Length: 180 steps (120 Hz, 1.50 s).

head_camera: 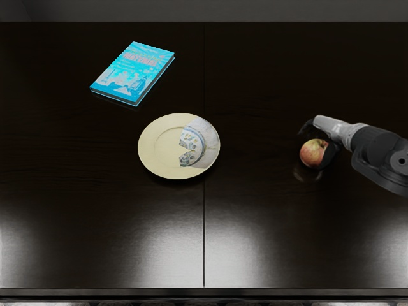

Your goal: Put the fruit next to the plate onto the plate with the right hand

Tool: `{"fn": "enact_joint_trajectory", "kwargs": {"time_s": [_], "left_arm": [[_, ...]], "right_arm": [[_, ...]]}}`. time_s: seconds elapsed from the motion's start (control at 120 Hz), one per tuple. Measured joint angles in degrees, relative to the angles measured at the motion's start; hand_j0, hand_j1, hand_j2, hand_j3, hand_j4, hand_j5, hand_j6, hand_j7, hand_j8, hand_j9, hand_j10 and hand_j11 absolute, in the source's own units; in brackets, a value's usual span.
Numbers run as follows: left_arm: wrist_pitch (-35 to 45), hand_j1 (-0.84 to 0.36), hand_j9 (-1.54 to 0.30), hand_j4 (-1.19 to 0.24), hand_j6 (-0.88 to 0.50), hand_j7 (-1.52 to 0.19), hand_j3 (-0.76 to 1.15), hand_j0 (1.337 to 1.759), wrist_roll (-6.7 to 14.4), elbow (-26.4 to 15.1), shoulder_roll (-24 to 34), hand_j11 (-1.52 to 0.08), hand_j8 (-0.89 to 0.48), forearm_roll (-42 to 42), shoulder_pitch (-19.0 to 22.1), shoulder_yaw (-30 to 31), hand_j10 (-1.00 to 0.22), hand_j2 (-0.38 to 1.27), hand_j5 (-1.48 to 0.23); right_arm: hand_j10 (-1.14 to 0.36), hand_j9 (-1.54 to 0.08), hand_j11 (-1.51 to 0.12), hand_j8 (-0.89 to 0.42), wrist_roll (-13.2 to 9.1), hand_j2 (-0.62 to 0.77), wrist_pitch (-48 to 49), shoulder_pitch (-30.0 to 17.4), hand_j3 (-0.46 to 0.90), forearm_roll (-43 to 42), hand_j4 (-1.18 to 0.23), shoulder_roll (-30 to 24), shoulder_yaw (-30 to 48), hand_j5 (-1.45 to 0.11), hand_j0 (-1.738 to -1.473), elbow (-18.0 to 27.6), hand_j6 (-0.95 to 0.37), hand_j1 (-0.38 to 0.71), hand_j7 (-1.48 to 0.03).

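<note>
One apple [313, 152] (red with a yellow patch) is at the right side of the dark table [268, 242], well apart from the plate; whether it rests on the surface or hangs just above it cannot be told. One plate [156, 150], pale yellow with a patterned wedge, lies near the middle. One blue book [132, 72] lies flat beyond it, to the left. One hand shows, the right hand [326, 135], its dark fingers open around the apple, not yet grasping it.
</note>
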Motion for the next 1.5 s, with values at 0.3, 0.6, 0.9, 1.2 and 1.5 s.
{"fn": "enact_joint_trajectory", "kwargs": {"time_s": [0.3, 0.6, 0.9, 1.2, 1.5], "left_arm": [[0.0, 0.07, -0.3, -0.23, -0.23, -0.3, 0.0, 1.658, 0.01, 0.0, 0.0, -0.3, -0.23, 0.0, 0.02, 0.0, -0.23, 0.05, -0.3], [0.0, 0.07, -0.3, -0.23, -0.23, -0.3, 0.0, 1.658, 0.01, 0.0, 0.0, -0.3, -0.23, 0.0, 0.0, 0.0, -0.23, 0.05, -0.3], [0.0, 0.07, -0.3, -0.23, -0.23, -0.3, 0.0, 1.658, 0.0, 0.0, 0.0, -0.3, -0.23, 0.0, 0.0, 0.0, -0.23, 0.05, -0.3], [0.0, 0.07, -0.3, -0.23, -0.23, -0.3, 0.0, 1.658, -0.01, 0.0, 0.0, -0.3, -0.23, 0.0, 0.0, 0.0, -0.23, 0.05, -0.3], [0.0, 0.07, -0.3, -0.23, -0.23, -0.3, 0.0, 1.658, -0.01, 0.0, 0.0, -0.3, -0.23, 0.0, 0.0, 0.0, -0.23, 0.05, -0.3]], "right_arm": [[-0.38, -0.46, -0.46, -0.36, 0.0, -0.06, -0.21, -0.68, 0.0, -2.13, -0.37, 1.32, -0.63, -0.46, -1.658, -2.01, -0.37, 0.07, -0.46], [-0.41, -0.52, -0.52, -0.4, -0.01, -0.04, -0.16, -0.91, 0.0, -2.34, -0.41, 3.08, -0.66, -0.52, -1.658, -3.33, -0.41, 0.13, -0.52], [-0.49, -0.67, -0.68, -0.32, 0.01, 0.09, 0.27, -0.91, 0.0, -2.31, -0.54, 3.0, -0.85, -0.66, -1.654, -3.38, -0.36, 0.2, -0.68], [-0.55, -0.83, -0.84, -0.34, 0.0, 0.24, 0.44, -0.96, 0.0, -2.05, -0.68, 2.94, -0.95, -0.79, -1.651, -3.41, -0.4, 0.19, -0.84], [-0.52, -0.91, -0.91, -0.29, -0.02, 0.26, 1.98, -0.3, 0.0, 0.74, -0.62, 1.67, -0.13, -0.92, -1.651, -3.34, -0.4, 0.18, -0.89]]}}
